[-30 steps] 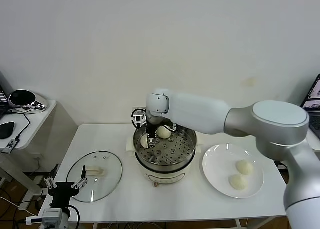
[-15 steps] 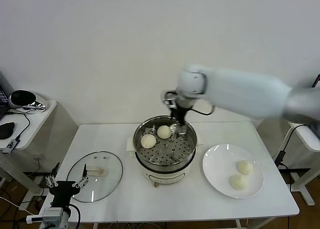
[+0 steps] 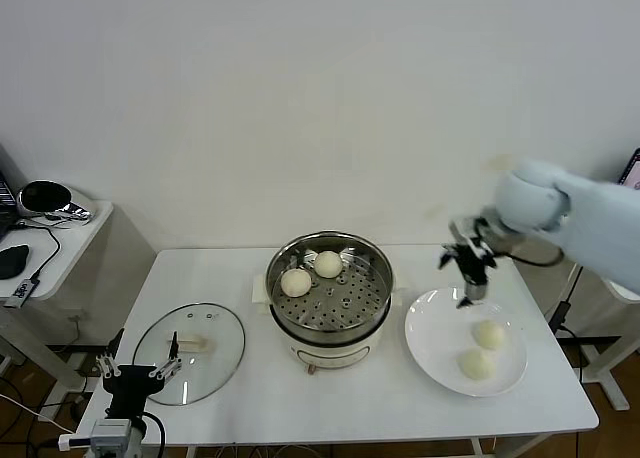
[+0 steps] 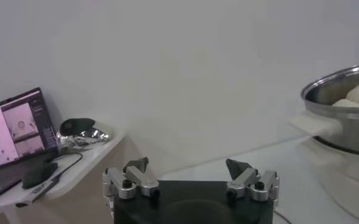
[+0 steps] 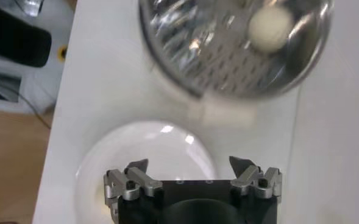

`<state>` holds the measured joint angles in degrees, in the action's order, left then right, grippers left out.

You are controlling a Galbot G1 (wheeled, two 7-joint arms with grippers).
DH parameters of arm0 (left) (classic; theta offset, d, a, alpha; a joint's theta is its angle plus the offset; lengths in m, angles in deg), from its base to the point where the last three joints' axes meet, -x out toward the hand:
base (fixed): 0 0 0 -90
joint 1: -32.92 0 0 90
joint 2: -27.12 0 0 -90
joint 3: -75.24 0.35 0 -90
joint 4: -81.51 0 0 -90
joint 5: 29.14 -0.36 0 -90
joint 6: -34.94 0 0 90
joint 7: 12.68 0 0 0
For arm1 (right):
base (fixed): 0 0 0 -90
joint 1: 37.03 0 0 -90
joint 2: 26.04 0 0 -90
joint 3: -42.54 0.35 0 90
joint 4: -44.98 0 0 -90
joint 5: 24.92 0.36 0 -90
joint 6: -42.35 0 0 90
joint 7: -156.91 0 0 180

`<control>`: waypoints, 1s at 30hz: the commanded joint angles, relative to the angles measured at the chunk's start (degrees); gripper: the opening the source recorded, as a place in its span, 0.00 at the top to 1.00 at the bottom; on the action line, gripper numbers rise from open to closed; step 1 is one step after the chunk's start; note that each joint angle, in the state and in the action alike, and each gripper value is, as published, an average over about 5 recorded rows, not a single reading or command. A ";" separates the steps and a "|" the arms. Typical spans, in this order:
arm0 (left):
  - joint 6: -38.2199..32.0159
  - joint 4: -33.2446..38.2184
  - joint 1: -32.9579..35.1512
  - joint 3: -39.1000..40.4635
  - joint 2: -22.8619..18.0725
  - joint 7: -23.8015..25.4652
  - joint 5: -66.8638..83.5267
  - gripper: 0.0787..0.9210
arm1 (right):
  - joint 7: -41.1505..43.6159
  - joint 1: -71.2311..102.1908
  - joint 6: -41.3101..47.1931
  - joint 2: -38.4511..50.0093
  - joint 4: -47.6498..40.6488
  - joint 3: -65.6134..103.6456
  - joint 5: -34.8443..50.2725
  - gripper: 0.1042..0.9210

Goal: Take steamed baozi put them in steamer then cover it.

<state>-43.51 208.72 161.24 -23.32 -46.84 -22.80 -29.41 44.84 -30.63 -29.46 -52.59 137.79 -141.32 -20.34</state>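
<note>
Right gripper [image 3: 468, 274] hangs open, empty, above the plate [image 3: 432, 340]; no writing legible.

Steamer [image 3: 330, 296] shiny perforated steel; cover [image 3: 190, 350] clear glass; plate [image 3: 432, 328] glossy white.

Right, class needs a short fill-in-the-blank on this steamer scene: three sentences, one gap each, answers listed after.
1. The number of baozi lying in the steamer is ____.
2. The two buns not yet moved lie on the white ____, to the steamer's right in the head view.
3. The right gripper hangs over the plate's rim with its jaws ____.

Missing words: two; plate; open
</note>
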 commanded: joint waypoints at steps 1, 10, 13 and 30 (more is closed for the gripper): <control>-0.02 0.67 0.63 0.07 -0.40 -0.08 -1.00 0.12 | -0.78 26.80 -5.40 9.91 1.65 17.42 -12.35 0.12; -0.32 1.56 2.18 -0.77 -1.03 -0.25 -1.18 0.12 | -4.32 36.80 -6.15 3.81 -3.50 25.48 -15.63 0.12; -0.35 1.75 2.48 -1.02 -1.06 -0.27 -1.16 0.12 | -5.28 37.94 -6.52 1.79 -6.08 26.06 -16.03 0.12; -0.35 1.30 2.00 -1.49 -0.82 -0.23 -1.01 0.12 | -6.40 38.79 -5.55 -3.59 -11.15 25.78 -17.07 0.12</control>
<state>-43.89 210.21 163.31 -24.83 -47.73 -23.06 -30.40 39.08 5.27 -34.88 -54.50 128.58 -117.48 -35.99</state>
